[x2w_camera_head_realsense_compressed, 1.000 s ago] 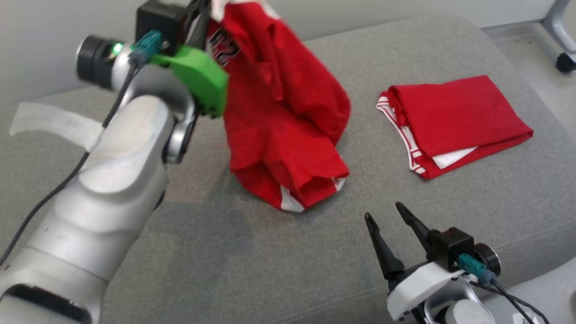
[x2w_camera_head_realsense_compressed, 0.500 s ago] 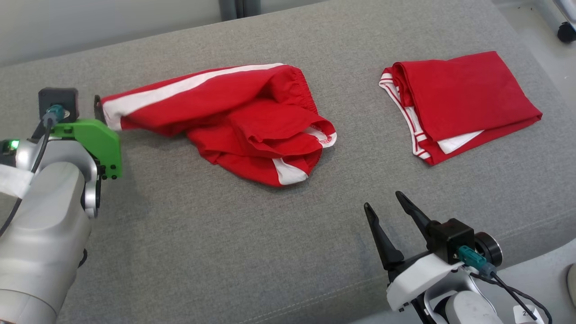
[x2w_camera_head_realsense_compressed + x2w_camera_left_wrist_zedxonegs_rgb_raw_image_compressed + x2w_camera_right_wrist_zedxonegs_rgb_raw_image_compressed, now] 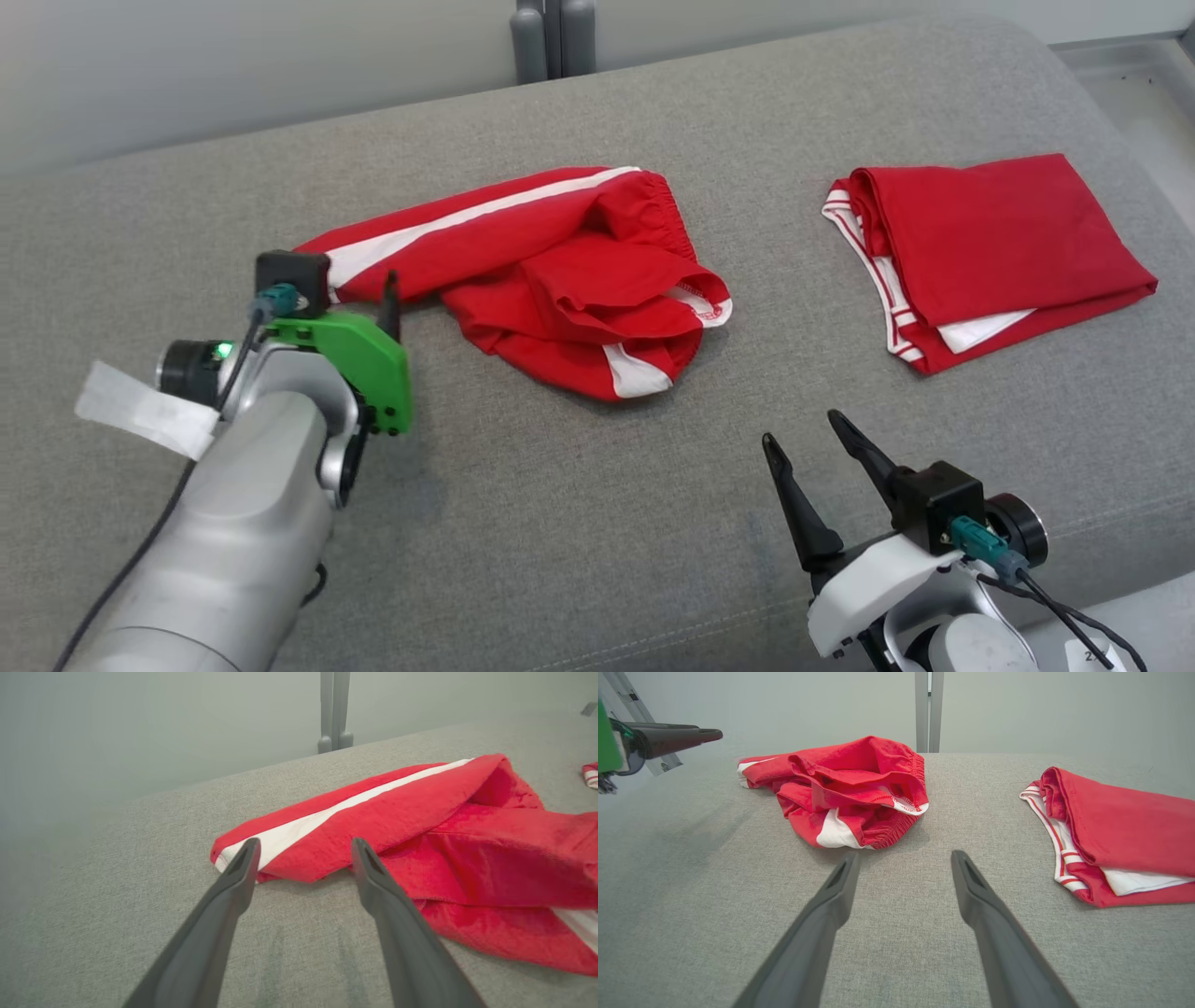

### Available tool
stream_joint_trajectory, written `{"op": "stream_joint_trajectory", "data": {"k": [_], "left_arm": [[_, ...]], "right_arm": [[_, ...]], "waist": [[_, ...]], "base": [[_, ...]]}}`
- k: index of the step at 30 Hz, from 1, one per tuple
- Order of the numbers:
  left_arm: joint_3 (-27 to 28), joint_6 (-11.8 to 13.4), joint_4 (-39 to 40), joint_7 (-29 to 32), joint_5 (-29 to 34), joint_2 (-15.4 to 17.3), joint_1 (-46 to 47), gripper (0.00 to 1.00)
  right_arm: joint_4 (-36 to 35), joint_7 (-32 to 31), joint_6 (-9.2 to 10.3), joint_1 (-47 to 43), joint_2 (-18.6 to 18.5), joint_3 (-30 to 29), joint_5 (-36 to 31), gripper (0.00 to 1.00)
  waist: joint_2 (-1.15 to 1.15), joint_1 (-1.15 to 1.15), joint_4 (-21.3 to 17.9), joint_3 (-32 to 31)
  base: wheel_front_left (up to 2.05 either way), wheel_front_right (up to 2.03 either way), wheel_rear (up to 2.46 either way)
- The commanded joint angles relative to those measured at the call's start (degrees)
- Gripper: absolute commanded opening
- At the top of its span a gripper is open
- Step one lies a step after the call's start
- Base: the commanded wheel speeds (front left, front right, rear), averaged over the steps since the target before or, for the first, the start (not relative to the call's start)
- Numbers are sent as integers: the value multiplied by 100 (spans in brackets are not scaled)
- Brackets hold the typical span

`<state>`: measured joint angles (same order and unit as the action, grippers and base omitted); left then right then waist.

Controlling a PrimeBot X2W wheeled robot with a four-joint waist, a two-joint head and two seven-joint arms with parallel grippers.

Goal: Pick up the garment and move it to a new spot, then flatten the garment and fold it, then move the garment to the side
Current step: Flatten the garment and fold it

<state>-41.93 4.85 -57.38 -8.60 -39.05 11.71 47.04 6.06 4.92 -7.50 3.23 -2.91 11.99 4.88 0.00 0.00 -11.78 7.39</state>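
The garment point(image 3: 560, 280), red shorts with white side stripes, lies crumpled on the grey cushion point(image 3: 560, 523) at mid-left. Its striped leg end points toward my left gripper point(image 3: 355, 285), which stands open just short of that end, holding nothing. In the left wrist view the open left gripper point(image 3: 303, 847) frames the garment point(image 3: 420, 826) with cushion showing beneath its fingers. My right gripper point(image 3: 800, 427) is open and empty near the front edge, well short of the garment point(image 3: 850, 788). The right wrist view shows the right gripper point(image 3: 903, 858) and one of the left gripper's fingers point(image 3: 691, 736) at top left.
A second red garment point(image 3: 999, 243), folded with white trim, lies at the right of the cushion, also in the right wrist view point(image 3: 1125, 826). A grey post point(image 3: 553, 37) stands behind the cushion's back edge. Pale floor point(image 3: 1139, 75) lies past the right edge.
The garment hung from my shut left gripper a second ago; it now lies on the cushion. The left gripper has opened and let it go. The head camera has shifted. The right arm stayed put.
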Motion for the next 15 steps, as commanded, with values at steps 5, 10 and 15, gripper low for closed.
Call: {"op": "stream_joint_trajectory", "data": {"k": [5, 10, 15], "left_arm": [[-75, -203, 243, 148, -163, -326, -311, 100], [-113, -231, 508, 294, -299, -543, -480, 100], [-145, -117, 804, 454, -405, -679, -555, 100]], "right_arm": [[-5, -14, 3, -133, -2, 36, 31, 100], [-20, 4, 3, -166, -2, 3, 55, 100], [-18, 40, 3, -164, -1, -55, 58, 100]], "waist": [[0, 0, 16, -260], [0, 0, -180, -240], [0, 0, -361, -147]], "base": [[0, 0, 0], [0, 0, 0], [0, 0, 0]]}}
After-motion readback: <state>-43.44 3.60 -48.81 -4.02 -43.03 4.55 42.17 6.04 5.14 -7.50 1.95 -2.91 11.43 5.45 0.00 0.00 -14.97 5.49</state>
